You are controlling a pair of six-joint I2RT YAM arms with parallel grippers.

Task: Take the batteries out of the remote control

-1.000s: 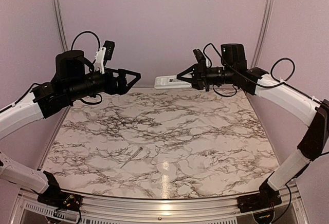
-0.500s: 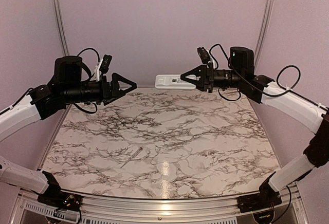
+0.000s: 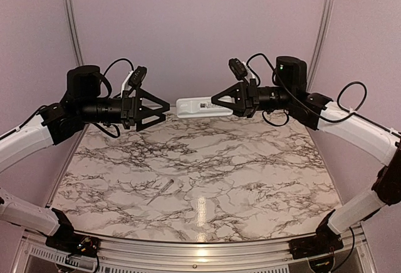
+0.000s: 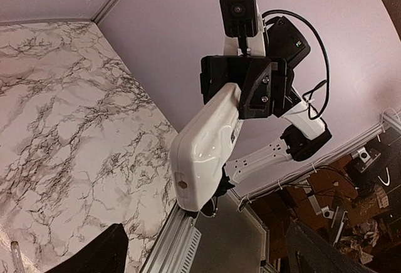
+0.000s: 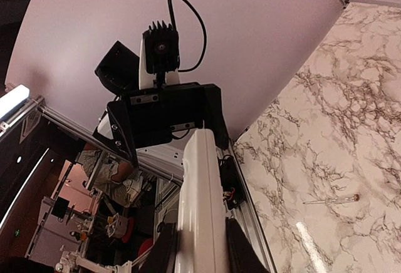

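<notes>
The right gripper [image 3: 216,102] clamps the remote control [image 3: 195,106] aloft, presenting its free end to the left gripper [image 3: 166,110], whose fingers stand wide apart, seemingly to grasp it.

- Remote control [image 3: 197,106]: in the top view its right end is buried between the fingers of my right gripper [image 3: 216,103]. The print on its label is too small to read. The bottom edge of the right wrist view cuts off its near end.
- Batteries: I cannot tell whether they sit inside the remote control.
- My left gripper [image 3: 164,111]: the left wrist view shows only dark fingers [image 4: 94,257] at the bottom edge, the rest cut off.
- Thin stick [image 3: 161,191], lower middle of the top view: too small to identify.
- My left arm [image 3: 25,141] and right arm [image 3: 357,132]: they run off the side edges of the top view.
</notes>
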